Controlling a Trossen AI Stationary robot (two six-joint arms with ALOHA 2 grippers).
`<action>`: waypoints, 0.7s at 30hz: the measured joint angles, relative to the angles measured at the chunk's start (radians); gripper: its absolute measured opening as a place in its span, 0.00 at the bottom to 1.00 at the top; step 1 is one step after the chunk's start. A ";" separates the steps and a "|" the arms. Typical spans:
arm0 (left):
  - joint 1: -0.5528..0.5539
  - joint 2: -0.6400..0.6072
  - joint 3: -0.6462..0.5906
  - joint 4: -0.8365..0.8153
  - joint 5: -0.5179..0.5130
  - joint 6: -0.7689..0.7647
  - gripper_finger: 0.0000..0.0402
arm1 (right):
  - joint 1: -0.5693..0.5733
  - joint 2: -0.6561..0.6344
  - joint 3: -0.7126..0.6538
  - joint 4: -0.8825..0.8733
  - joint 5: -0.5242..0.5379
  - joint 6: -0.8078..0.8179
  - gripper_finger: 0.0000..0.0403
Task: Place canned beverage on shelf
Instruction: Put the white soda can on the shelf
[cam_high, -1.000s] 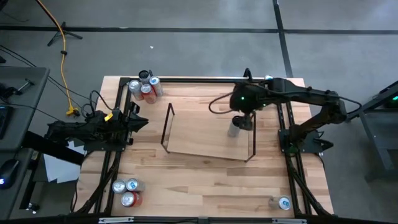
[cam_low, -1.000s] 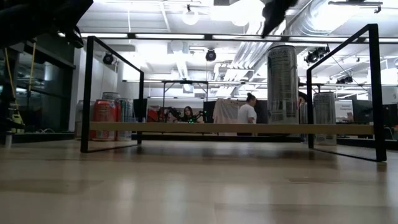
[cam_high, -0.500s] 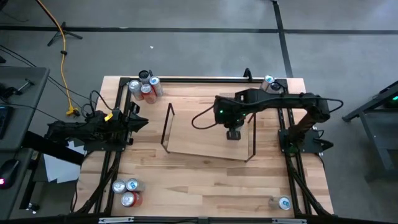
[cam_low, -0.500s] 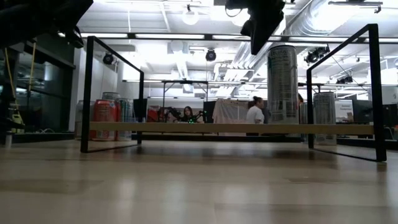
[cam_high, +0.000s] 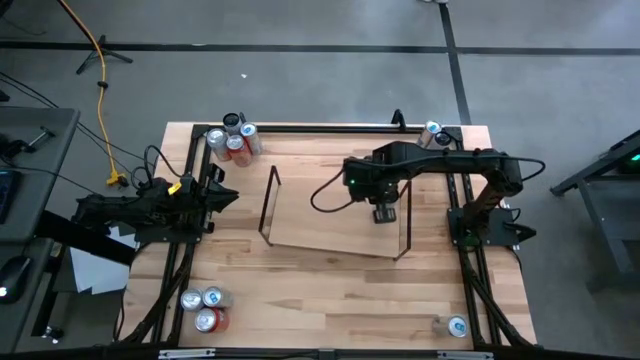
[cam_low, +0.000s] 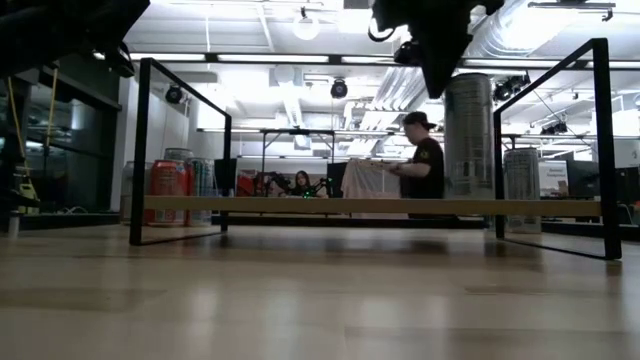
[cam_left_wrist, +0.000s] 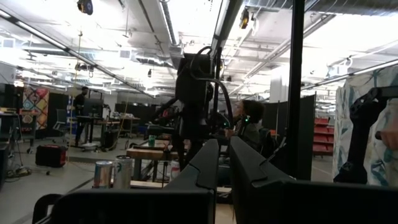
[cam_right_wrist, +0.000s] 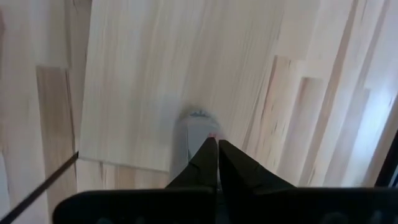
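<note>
Fingers of the right gripper (cam_right_wrist: 217, 152) are pressed together with nothing between them, hanging beside the grey can (cam_low: 468, 135) that stands upright on the shelf (cam_high: 330, 232), toward its right end frame. Seen from the right wrist, the fingertips are right against the can's side, below its top, but the can appears already set down and let go. As a judgement, this tall slim can is stiff in the wall but smooth and somewhat slippery, likely weighty if full and easy to tip because it is narrow; any further hold would best go around the middle of its side, with the fingers spread first and kept level. Farther from the fingers, beyond the shelf's end frame, another silver can (cam_low: 522, 173) stands on the bench (cam_high: 330, 290). Farther still, a cluster of cans (cam_high: 233, 138) sits at the far left corner. The left gripper (cam_high: 222, 194) waits at the bench's left edge, its fingers (cam_left_wrist: 205, 168) closed on nothing.
</note>
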 joint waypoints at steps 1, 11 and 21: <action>0.000 0.000 0.000 0.000 0.000 0.000 0.01 | 0.000 0.000 0.000 -0.010 0.000 -0.005 0.00; 0.000 0.000 0.000 0.000 0.000 0.000 0.01 | 0.000 0.000 0.000 -0.079 0.045 -0.031 0.00; 0.000 0.000 0.000 0.000 0.000 0.000 0.01 | 0.000 0.000 0.000 -0.115 0.046 -0.031 0.00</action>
